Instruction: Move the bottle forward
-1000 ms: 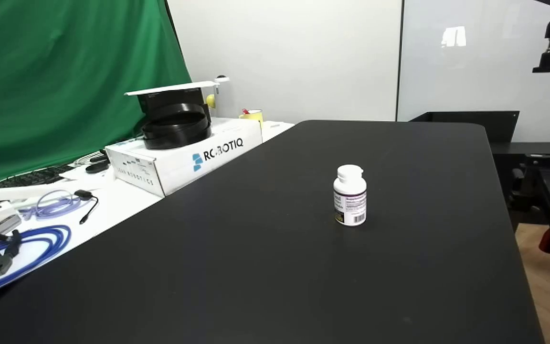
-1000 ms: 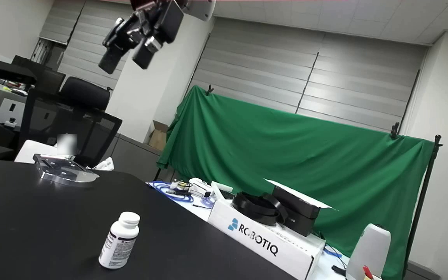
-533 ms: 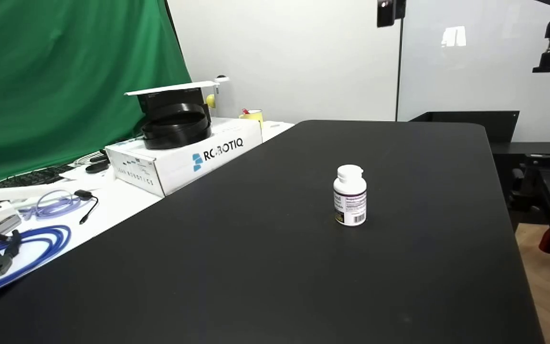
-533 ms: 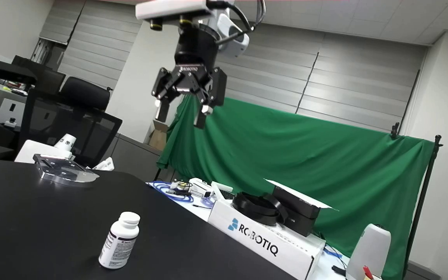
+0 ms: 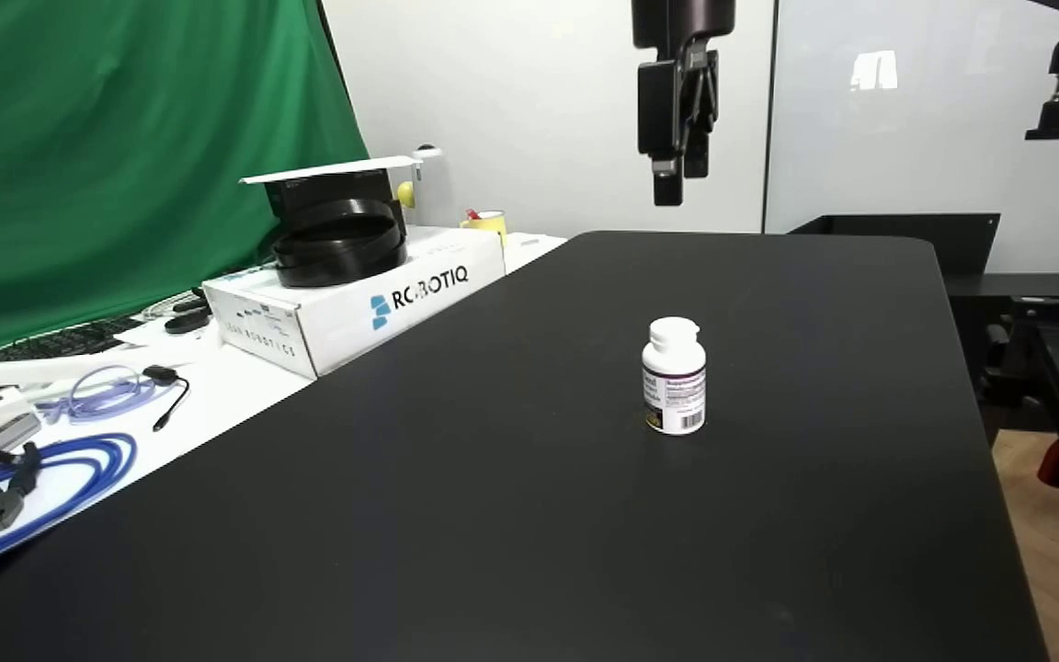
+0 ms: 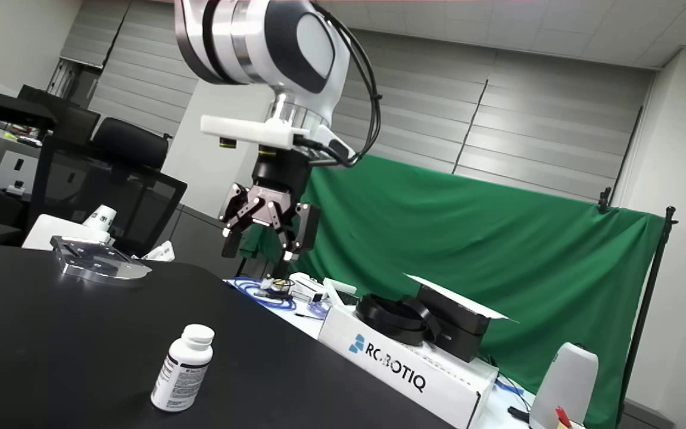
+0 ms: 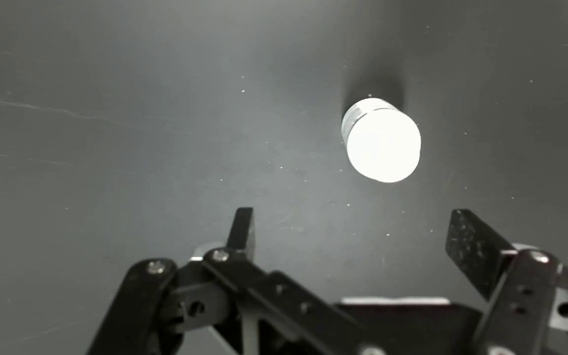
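The small white bottle (image 5: 674, 377) stands upright on the black table in both exterior views (image 6: 183, 370). Its label band with dark print and a barcode faces out. My gripper (image 5: 682, 175) hangs above the table, well over the bottle's height and apart from it, and also shows in an exterior view (image 6: 256, 256). In the wrist view the bottle (image 7: 383, 145) is seen from above, beyond the fingertips and a little right of the middle. The gripper (image 7: 352, 211) has its fingers spread wide there, with nothing between them.
The black table (image 5: 511, 524) lies under the bottle. A white Robotiq box (image 5: 401, 294) with black rings on it stands on a white side table, also seen in an exterior view (image 6: 402, 369). A clear acrylic piece (image 6: 100, 262) lies at the table's far edge. Blue cables (image 5: 88, 478) lie beside.
My gripper has come down and into the first exterior view, turning from a tilted pose to pointing more downward. Its fingers stay spread. The bottle has not moved.
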{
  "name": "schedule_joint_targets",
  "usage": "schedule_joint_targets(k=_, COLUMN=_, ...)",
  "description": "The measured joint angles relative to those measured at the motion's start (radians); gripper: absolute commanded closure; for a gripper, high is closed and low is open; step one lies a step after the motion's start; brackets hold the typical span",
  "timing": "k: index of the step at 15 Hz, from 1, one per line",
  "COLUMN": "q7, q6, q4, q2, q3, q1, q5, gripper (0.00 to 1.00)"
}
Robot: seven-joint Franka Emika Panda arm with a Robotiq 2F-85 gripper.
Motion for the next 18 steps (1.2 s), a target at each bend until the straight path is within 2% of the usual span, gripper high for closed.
schedule_joint_targets(k=4, q7=0.0, q6=0.005, q4=0.002, q2=0.057, q3=0.032, q1=0.043, q5=0.069, gripper=0.0)
schedule_joint_targets(k=11, q7=0.0, q6=0.002, q4=0.009, q2=0.066, q3=0.033, q1=0.048, q5=0.068, gripper=0.0)
schedule_joint_targets(k=18, q7=0.009, q6=0.154, q4=-0.022, q2=0.163, q3=0.027, q1=0.04, q5=-0.003, gripper=0.0)
